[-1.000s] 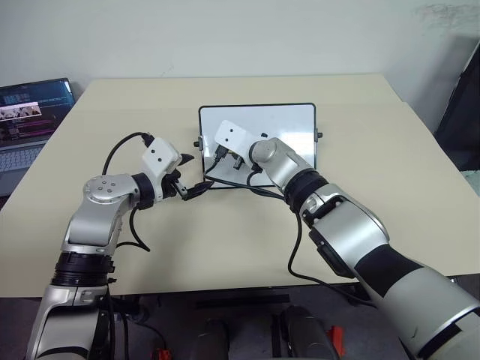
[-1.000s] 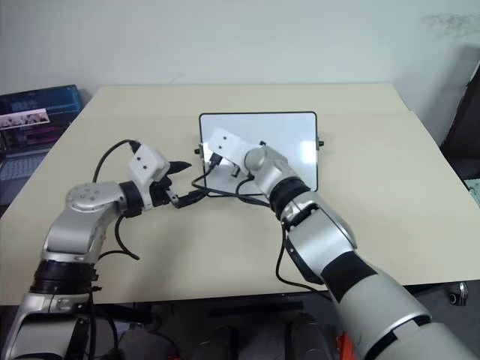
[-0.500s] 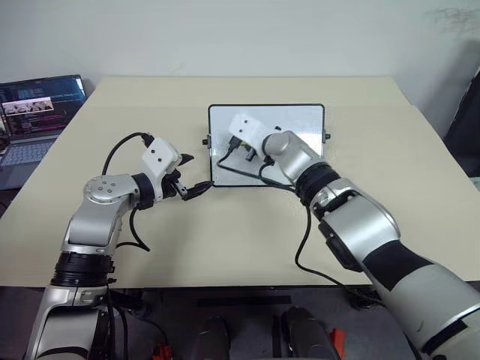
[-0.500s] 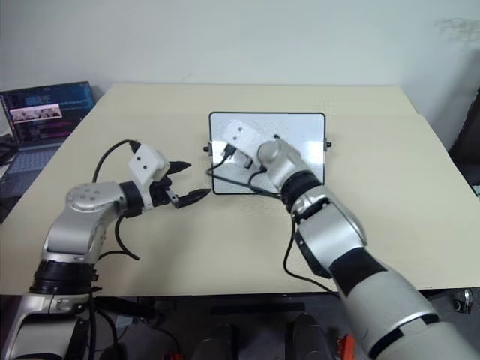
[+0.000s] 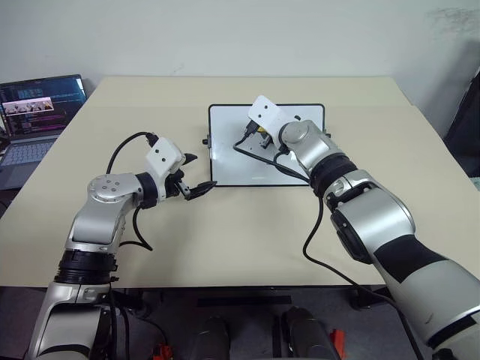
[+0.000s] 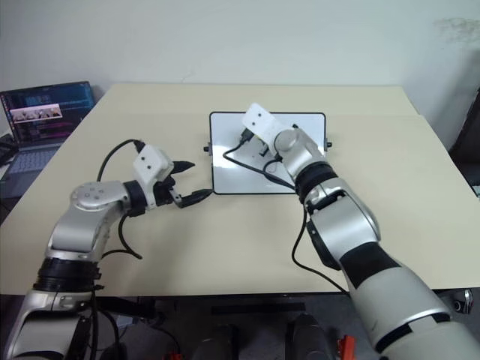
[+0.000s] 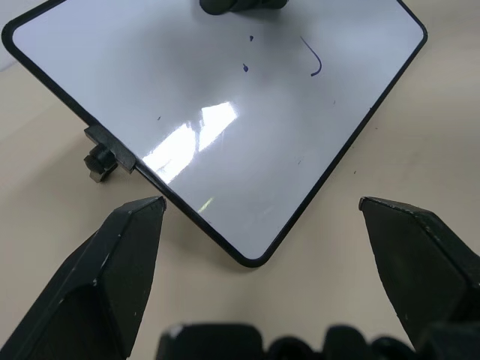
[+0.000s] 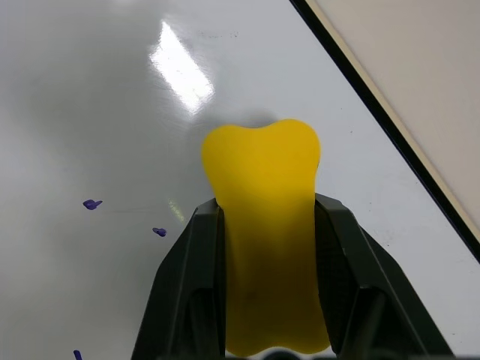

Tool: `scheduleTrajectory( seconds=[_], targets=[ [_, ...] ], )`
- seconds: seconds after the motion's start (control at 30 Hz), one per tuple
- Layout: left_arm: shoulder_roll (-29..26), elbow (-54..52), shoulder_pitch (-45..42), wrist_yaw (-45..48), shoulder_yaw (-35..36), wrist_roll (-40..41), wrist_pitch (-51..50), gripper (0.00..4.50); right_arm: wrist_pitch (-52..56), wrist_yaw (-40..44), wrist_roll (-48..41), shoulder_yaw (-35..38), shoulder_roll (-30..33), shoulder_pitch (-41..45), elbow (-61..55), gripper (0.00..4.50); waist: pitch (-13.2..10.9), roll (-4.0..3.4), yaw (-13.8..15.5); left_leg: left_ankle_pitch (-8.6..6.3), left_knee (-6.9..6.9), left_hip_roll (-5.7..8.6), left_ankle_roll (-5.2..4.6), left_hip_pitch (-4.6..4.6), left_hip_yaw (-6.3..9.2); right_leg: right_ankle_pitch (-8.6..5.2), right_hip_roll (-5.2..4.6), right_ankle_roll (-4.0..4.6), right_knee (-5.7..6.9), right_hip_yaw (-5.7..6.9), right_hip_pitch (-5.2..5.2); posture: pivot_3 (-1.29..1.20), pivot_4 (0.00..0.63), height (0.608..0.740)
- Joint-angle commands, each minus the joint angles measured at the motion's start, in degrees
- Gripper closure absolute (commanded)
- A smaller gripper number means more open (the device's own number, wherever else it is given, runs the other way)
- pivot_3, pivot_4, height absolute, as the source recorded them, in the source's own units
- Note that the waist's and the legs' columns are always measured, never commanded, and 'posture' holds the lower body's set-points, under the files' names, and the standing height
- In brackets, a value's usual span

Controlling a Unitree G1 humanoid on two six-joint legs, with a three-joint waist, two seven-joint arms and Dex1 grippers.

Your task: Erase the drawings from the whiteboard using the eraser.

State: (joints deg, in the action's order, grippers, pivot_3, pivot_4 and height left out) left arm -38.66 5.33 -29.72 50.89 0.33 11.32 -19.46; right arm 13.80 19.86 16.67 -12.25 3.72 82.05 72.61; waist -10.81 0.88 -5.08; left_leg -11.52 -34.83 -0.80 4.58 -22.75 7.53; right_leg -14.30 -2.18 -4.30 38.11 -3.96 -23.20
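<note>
Nearest, the left gripper [image 5: 196, 174] hovers over the beige tabletop [image 5: 225, 225] just short of the near left corner of the small white glossy whiteboard with a thin black frame [image 5: 225, 154], its two black fingers spread apart with nothing between them. On the board, thin dark marker drawings [image 7: 313, 61] show: a hook-shaped curve and a few small specks. Farther back, the right gripper [image 8: 262, 247] reaches over the board's far part, clamped on the small yellow oblong eraser [image 8: 262, 195], whose tip meets the white surface. An open laptop [image 5: 34, 109] sits far left.

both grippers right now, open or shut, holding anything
Left gripper: open, empty, near the whiteboard corner.
Right gripper: shut on the eraser, over the whiteboard.
</note>
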Motion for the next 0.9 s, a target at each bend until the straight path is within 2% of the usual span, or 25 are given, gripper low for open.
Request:
scheduleTrajectory(
  seconds=[0.03,0.2,0.37,0.57,0.9],
  targets=[
    [-0.26,-0.62,-1.17,0.39,1.11,0.83,0.99,0.00,0.15,5.67,-4.71,4.13,0.96,0.95,-2.79,3.31,-0.01,-0.01,-0.10,0.00,0.01,0.00,0.00,-0.01,0.00,0.00,0.00,0.00,-0.02,0.00,0.00,0.00,0.150,0.740],
    [-2.06,-2.59,-0.84,2.84,3.49,3.74,0.15,0.00,4.31,14.45,-8.11,5.84,6.36,-3.12,-13.80,3.31,-0.06,-0.02,0.03,-0.01,0.12,0.00,0.00,-0.21,0.00,0.15,0.00,0.27,-0.12,0.02,-0.16,0.00,0.150,0.740],
    [-6.67,-1.91,-2.61,6.41,4.63,4.83,0.23,0.00,12.04,23.18,-4.86,1.21,18.24,-14.99,-36.53,3.31,-0.07,-0.02,0.37,-0.03,0.30,0.00,0.02,-0.29,-0.01,0.10,-0.05,0.27,-0.32,0.09,-0.21,0.00,0.150,0.740],
    [-8.05,-0.44,-4.03,8.04,3.07,3.74,0.81,0.00,18.66,30.07,-4.32,-0.90,28.79,-24.58,-55.99,3.31,-0.12,-0.09,-0.29,-0.05,0.52,0.00,0.05,-0.31,-0.13,-0.02,-0.11,0.29,-0.40,0.06,-0.32,0.00,0.150,0.740],
    [-8.47,0.83,-4.28,8.91,1.91,2.16,1.60,0.00,20.89,32.99,-4.73,-2.67,32.17,-27.71,-66.21,3.31,-0.15,-0.06,-0.68,-0.05,0.54,-0.03,0.05,-0.22,-0.21,-0.24,-0.09,0.05,-0.26,-0.02,-0.33,0.00,0.150,0.740]
  ],
)
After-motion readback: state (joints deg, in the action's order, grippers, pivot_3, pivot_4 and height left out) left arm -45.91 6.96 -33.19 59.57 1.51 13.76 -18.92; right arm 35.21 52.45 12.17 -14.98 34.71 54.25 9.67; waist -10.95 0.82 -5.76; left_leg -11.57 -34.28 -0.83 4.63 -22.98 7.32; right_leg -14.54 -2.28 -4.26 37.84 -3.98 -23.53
